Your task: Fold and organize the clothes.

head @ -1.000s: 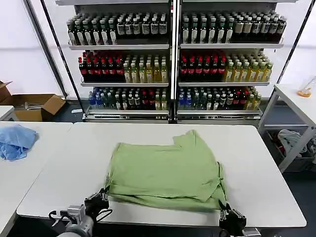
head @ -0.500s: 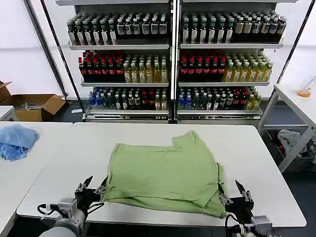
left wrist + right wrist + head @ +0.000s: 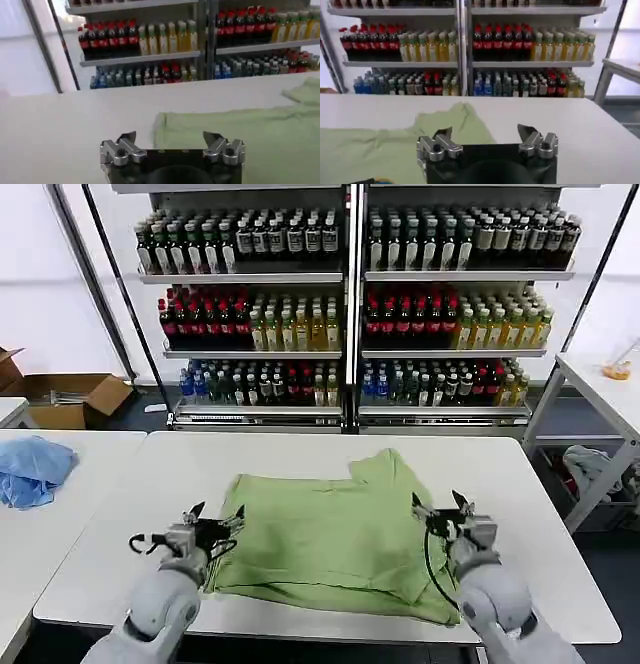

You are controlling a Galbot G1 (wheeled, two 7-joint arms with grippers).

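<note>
The clothes, one light green shirt [image 3: 335, 534], lie folded into a rough rectangle on the white table [image 3: 540, 514], with a sleeve flap pointing toward the far edge. My left gripper [image 3: 215, 515] hovers open over the shirt's left edge with nothing between its fingers. My right gripper [image 3: 440, 504] hovers open over the shirt's right edge, also holding nothing. In the left wrist view the gripper [image 3: 170, 137] stands open with the shirt [image 3: 250, 135] ahead of it. The right wrist view has its gripper [image 3: 484, 132] open above the shirt [image 3: 380, 145].
A light blue cloth [image 3: 32, 469] lies on the neighbouring table at the left. Behind the table stand shelves of bottles [image 3: 350, 304]. A cardboard box [image 3: 70, 399] sits on the floor at far left. Another table [image 3: 600, 384] and a bin of cloths [image 3: 590, 469] are at the right.
Both grippers have risen away from the front edge to the shirt's left and right sides. The shirt lies still.
</note>
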